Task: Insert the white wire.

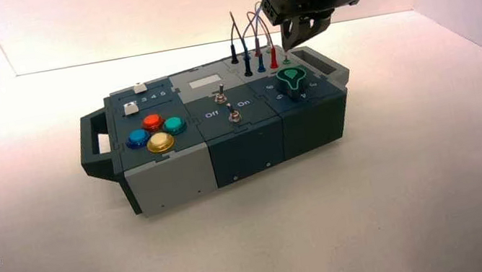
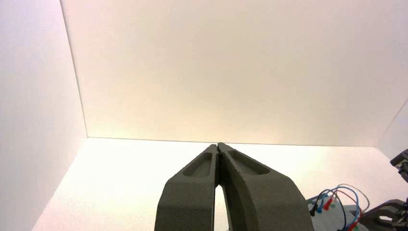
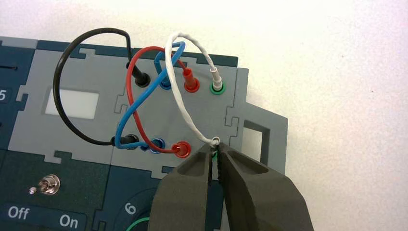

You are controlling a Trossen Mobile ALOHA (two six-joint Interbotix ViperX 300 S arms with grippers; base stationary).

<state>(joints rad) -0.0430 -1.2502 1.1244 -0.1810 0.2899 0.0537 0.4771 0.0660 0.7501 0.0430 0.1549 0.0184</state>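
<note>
Right tool (image 3: 215, 147) gripping white wire (image 3: 180, 103) at green socket (image 3: 215, 155) near box's (image 3: 267, 117) right edge, left tool (image 2: 217, 146) clenched, well apart

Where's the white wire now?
In the right wrist view, the white wire arches from a green-ringed socket to the right claw.

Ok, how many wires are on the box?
4, all on the grey panel at its far right: black, red, blue, and white rightmost, its near end at the right gripper. I see no others.
</note>
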